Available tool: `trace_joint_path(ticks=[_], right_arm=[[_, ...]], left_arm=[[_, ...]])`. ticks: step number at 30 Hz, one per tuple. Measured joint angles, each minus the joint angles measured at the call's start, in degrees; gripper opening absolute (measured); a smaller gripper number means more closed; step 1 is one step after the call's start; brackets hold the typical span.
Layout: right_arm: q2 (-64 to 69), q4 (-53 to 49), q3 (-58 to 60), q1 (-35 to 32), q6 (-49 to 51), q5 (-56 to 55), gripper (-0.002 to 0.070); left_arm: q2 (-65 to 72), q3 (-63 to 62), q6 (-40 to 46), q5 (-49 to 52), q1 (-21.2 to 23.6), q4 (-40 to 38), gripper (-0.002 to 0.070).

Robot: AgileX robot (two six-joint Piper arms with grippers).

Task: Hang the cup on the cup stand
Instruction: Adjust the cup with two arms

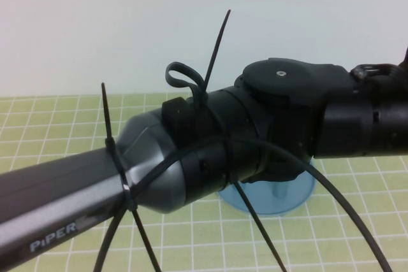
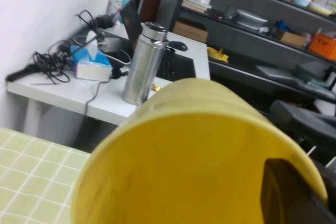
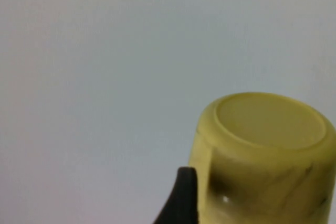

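Observation:
The pale-yellow cup [image 2: 184, 156] fills the left wrist view, its open mouth facing the camera. My left gripper [image 2: 307, 195] is shut on the cup's rim, one dark finger [image 2: 289, 192] inside the wall. The right wrist view shows the cup's flat bottom [image 3: 268, 119]. My right gripper [image 3: 262, 198] stands open around the cup, with one black fingertip [image 3: 184, 195] just beside its wall and the other out of frame. In the high view the cup and both grippers are out of frame. Only part of the cup stand's blue base [image 1: 290, 199] shows behind my left arm.
A green checked mat [image 1: 331, 240] covers the table. Black cables and cable ties [image 1: 255, 214] hang off the left arm. Beyond the table edge stand a white desk [image 2: 63, 95] with a steel flask [image 2: 144, 61] and dark shelves [image 2: 252, 35].

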Motion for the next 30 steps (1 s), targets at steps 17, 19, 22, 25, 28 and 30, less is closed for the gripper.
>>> trace_joint_path(ticks=[17, 19, 22, 25, 28, 30], right_arm=[[0.0, 2.5, 0.0, 0.0, -6.9, -1.7, 0.0693], [0.0, 3.0, 0.0, 0.0, -8.1, -2.3, 0.0693], [0.0, 3.2, 0.0, 0.0, -9.0, -2.4, 0.0692], [0.0, 3.4, 0.0, 0.0, -9.2, -2.4, 0.0664], [0.0, 3.4, 0.0, 0.0, -9.3, -2.5, 0.0623], [0.0, 3.5, 0.0, 0.0, -9.4, -2.5, 0.0606]], left_arm=[[1.1, 0.0, 1.4, -2.3, -5.1, 0.7, 0.0000], [1.1, 0.0, 1.4, -2.3, -5.1, 0.7, 0.0000], [1.1, 0.0, 1.4, -2.3, -5.1, 0.7, 0.0000], [1.1, 0.0, 1.4, -2.3, -5.1, 0.7, 0.0000], [1.1, 0.0, 1.4, -2.2, -5.1, 1.1, 0.0001], [1.1, 0.0, 1.4, -2.2, -5.1, 1.1, 0.0001]])
